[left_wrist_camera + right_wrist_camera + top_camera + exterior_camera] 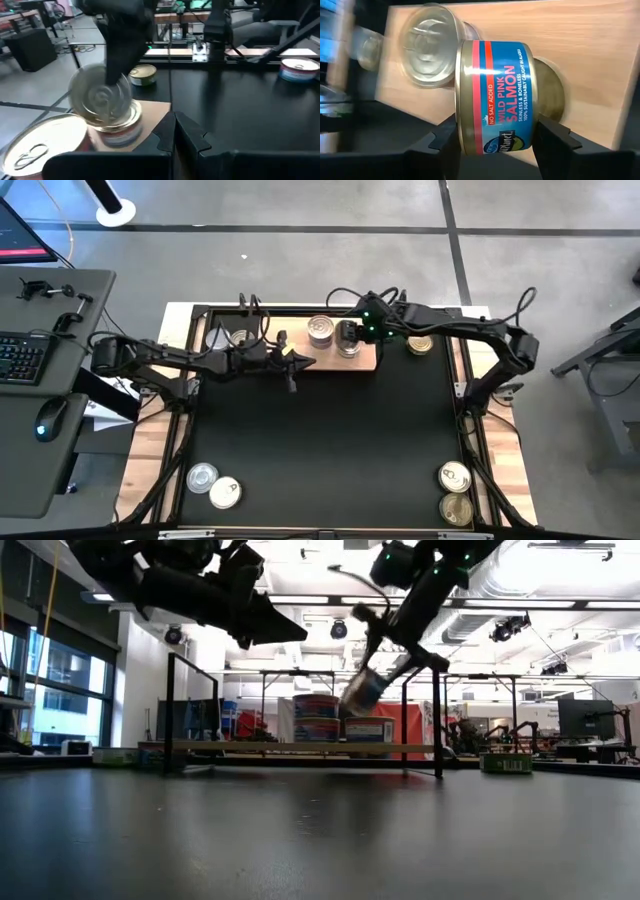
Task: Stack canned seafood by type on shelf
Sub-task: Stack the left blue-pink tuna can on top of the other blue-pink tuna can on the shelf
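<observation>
The shelf [300, 356] is a pale wood board at the mat's far edge. My right gripper [350, 338] hovers over it, shut on a blue-labelled salmon tin [495, 95] that is tipped on its side. Under the tin, a gold-lidded tin [551, 90] rests base down on the shelf, and a silver-lidded stack [320, 330] stands beside it. My left gripper [303, 362] is shut and empty, raised above the shelf's near edge, to the left of the held tin [100, 97]. My right gripper pinches the salmon tin between its two fingers, one finger [447, 140] on one flat end [461, 117] and the other on the opposite end [534, 117]. The fingers come from above. The tin [362, 690] is tilted over the gold-lidded tin; whether they touch cannot be told.
Two tins [228, 338] sit on the mat left of the shelf and one [420, 343] to its right. Two more tins lie at the near left corner [213, 484] and two at the near right corner [455, 492]. The black mat's middle [320, 440] is bare.
</observation>
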